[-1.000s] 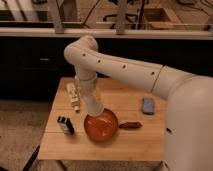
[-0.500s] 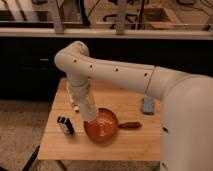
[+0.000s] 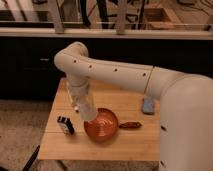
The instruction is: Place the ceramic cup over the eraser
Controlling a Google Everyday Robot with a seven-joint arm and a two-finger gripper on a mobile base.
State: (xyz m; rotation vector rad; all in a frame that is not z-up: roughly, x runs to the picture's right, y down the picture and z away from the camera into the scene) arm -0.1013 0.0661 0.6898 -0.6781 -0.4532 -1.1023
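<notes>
Gripper (image 3: pixel 88 113) moved nearer eraser (image 3: pixel 65 125), arm (image 3: pixel 111 73) hiding pale tube

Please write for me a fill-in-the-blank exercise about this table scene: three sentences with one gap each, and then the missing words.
1. The gripper hangs over the table between the black eraser and the orange-red ____.
2. The blue-grey pad lies on a ____ table.
3. The pan's dark handle is on the side away from the ____.
Missing words: pan; wooden; eraser.
</notes>
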